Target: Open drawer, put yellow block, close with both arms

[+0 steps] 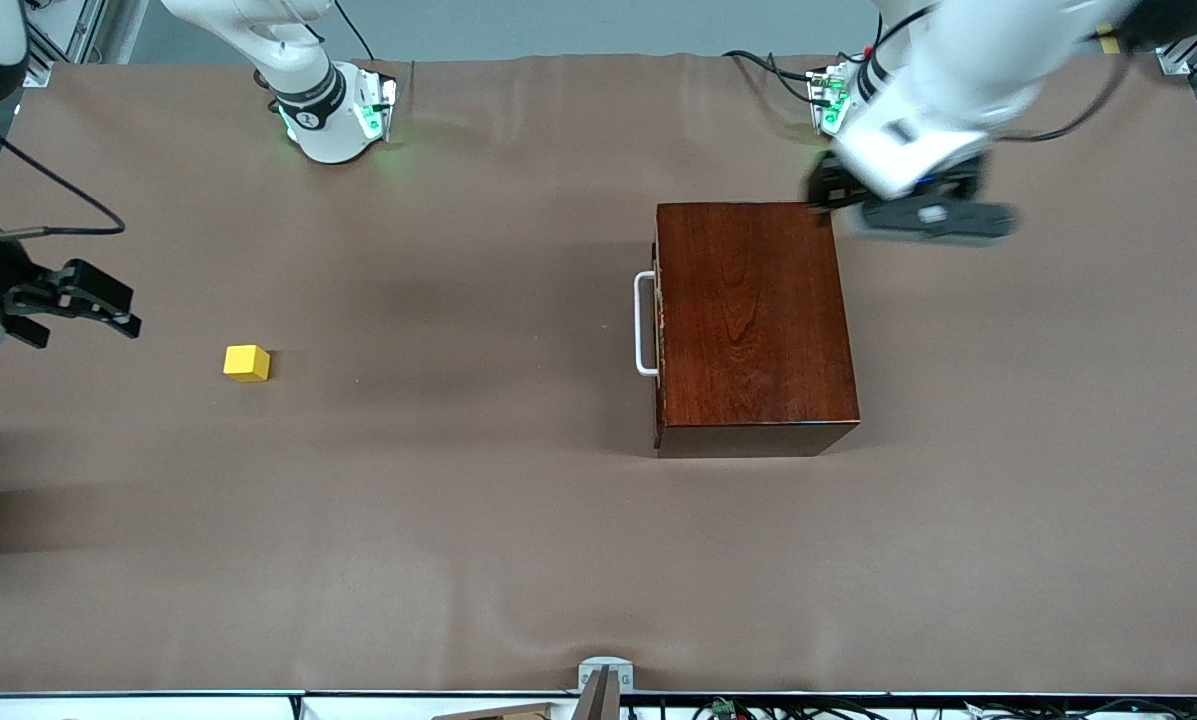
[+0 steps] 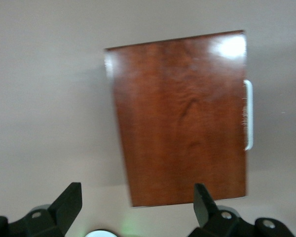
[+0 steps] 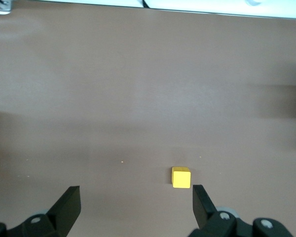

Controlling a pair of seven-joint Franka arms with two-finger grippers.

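Note:
The drawer (image 1: 658, 325) is shut inside its glossy reddish-brown box (image 1: 753, 325), its white bar handle (image 1: 645, 325) facing the right arm's end of the table. The box (image 2: 180, 118) and the handle (image 2: 248, 114) fill the left wrist view. My left gripper (image 1: 898, 205) hangs open over the table at the box's corner near the left arm's base, its fingers (image 2: 69, 202) wide apart and empty. The yellow block (image 1: 246, 362) lies on the cloth toward the right arm's end. My right gripper (image 1: 78, 310) hovers open beside it, and the block (image 3: 181, 177) shows just off one fingertip (image 3: 202, 202).
A brown cloth (image 1: 478, 520) covers the whole table. The arm bases (image 1: 333, 110) stand along the edge farthest from the front camera, with cables (image 1: 768, 70) near the left arm's base. A small metal bracket (image 1: 603, 680) sits at the table edge nearest that camera.

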